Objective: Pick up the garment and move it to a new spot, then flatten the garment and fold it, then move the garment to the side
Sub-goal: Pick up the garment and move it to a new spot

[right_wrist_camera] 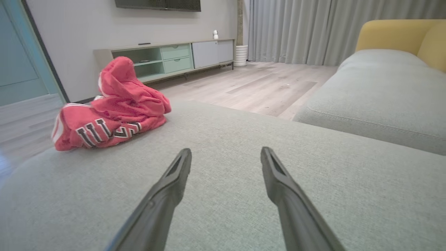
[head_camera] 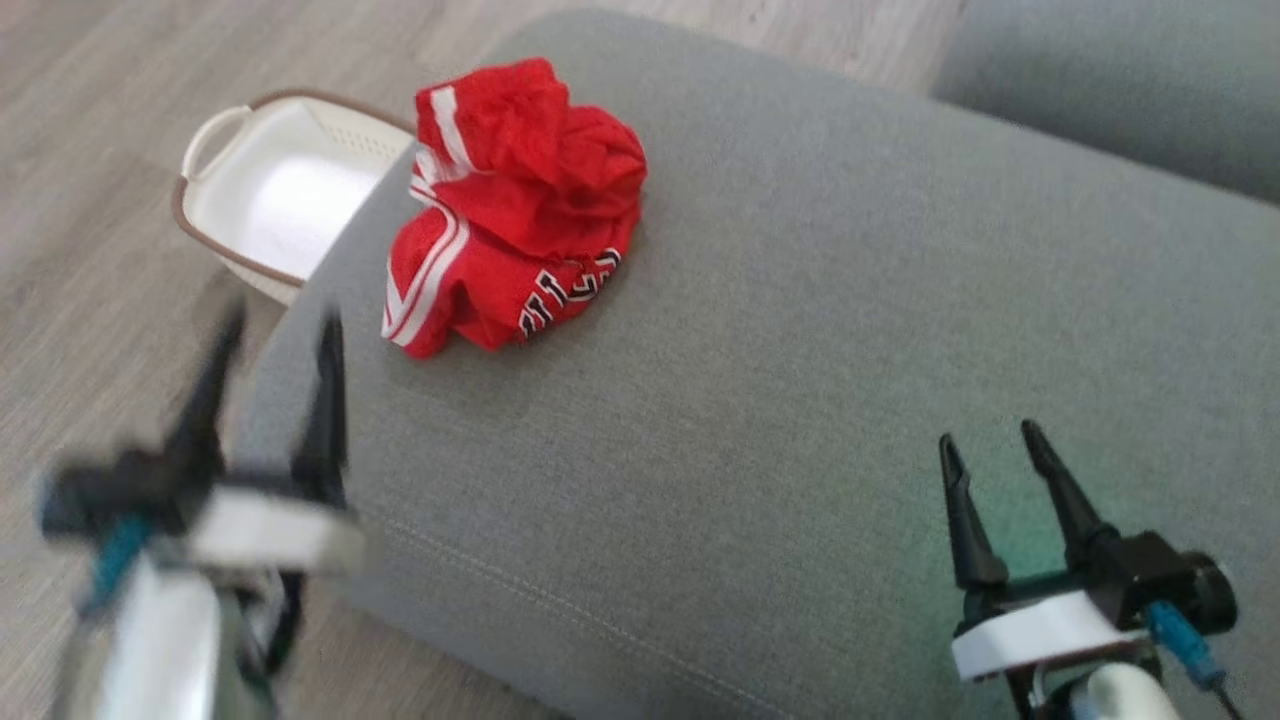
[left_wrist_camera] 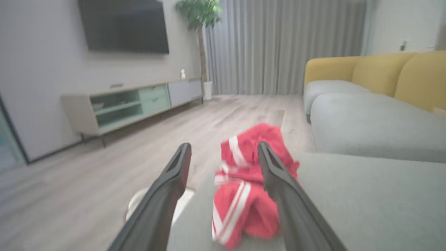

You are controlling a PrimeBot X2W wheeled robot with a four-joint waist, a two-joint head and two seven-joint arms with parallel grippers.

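Garment [head_camera: 510, 200]: red fabric, white stripes, black lettering, in a crumpled heap on grey woven cushion [head_camera: 800, 350], at the edge by a perforated white plastic basket [head_camera: 330, 135]. L gripper [head_camera: 280, 330], R gripper [head_camera: 988, 435]: fingers wide apart, nothing held.

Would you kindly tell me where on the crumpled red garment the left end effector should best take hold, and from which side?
Probably the raised hump at the far end of the red garment: it stands proud of the grey cushion, giving loose folds to pinch. Come from above with the open left end effector, which is the nearer one; the low striped edge lies flat.
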